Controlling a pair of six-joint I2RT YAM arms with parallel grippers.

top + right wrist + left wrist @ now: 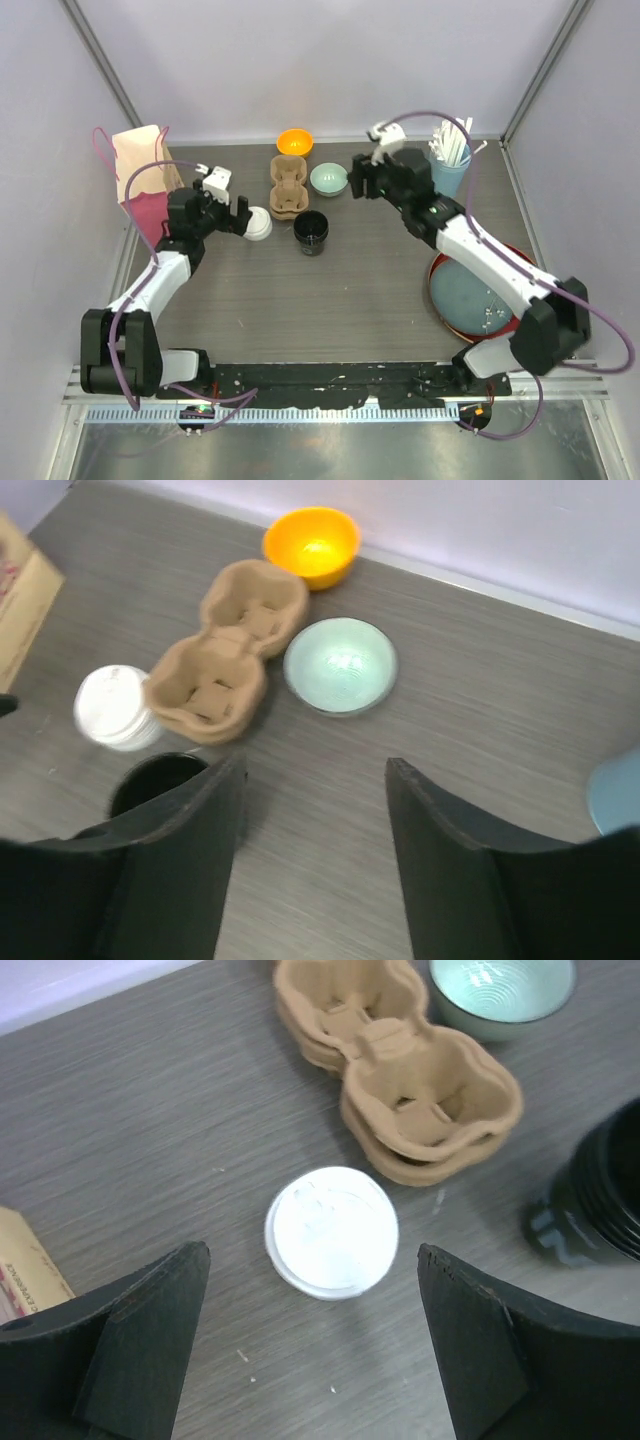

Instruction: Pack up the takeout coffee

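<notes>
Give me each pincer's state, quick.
Left pincer: open, holding nothing, stack of white lids just ahead of it.
Right pincer: open, holding nothing.

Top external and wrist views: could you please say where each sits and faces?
Top external: above, behind the bases, facing down on the table; left arm and right arm show.
Left wrist: on the left arm, above the stack of white lids; left gripper open.
Right wrist: on the right arm, facing the cup carrier; right gripper open.
Shared: wrist views both show cup, carrier.
</notes>
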